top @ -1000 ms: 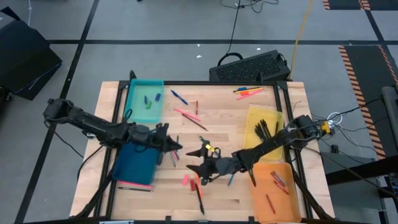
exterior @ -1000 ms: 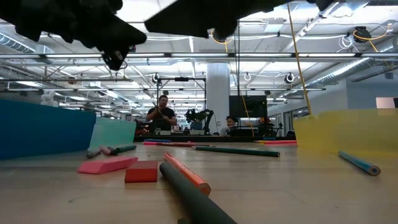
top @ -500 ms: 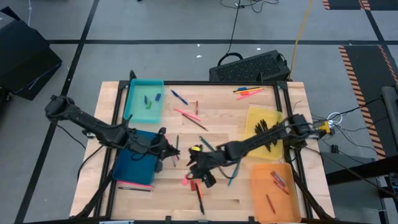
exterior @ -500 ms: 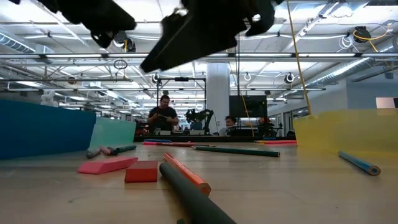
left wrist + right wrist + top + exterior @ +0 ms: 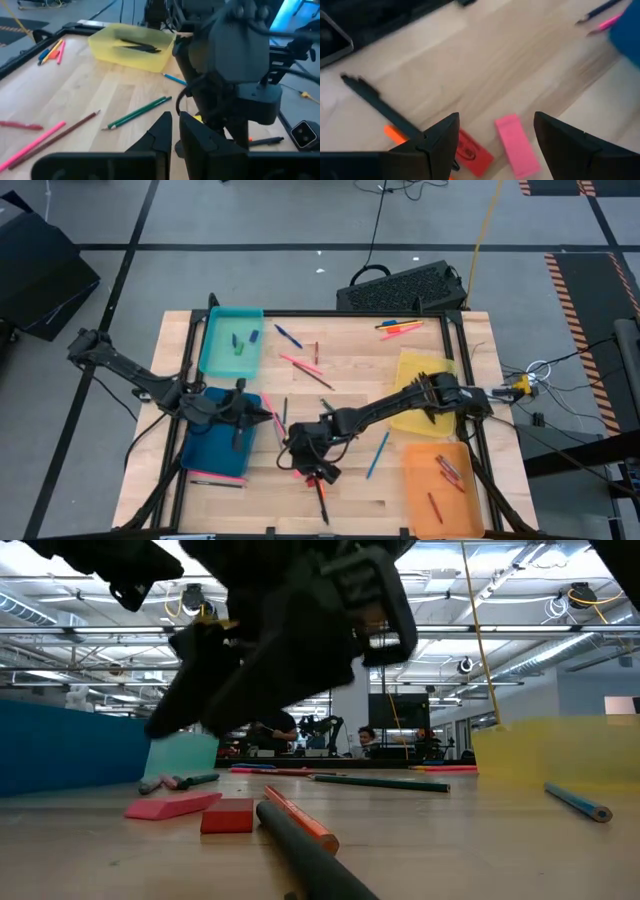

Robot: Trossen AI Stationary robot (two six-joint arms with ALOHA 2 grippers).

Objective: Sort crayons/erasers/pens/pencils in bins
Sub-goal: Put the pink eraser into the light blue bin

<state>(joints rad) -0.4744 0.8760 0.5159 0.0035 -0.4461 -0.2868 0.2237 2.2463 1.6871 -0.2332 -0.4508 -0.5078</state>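
Two erasers [image 5: 516,145], one pink, one red, lie under the wide-spread right pincer [image 5: 492,132]; left pincer [image 5: 172,131] narrow.

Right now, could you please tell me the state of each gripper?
Left gripper: fingers shut, nothing visible between them, over the dark blue bin.
Right gripper: fingers open, empty, above the pink eraser.

This is a big open robotics lab or industrial workspace. Around the wooden table [image 5: 330,395] the floor is grey concrete marked with black tape lines and orange-striped hazard tape [image 5: 592,290]. Beyond the table's far edge, long rows of ceiling lights [image 5: 520,635] and exposed ducting run overhead, people [image 5: 372,739] sit at workstations, and another robot arm [image 5: 322,727] stands among them.
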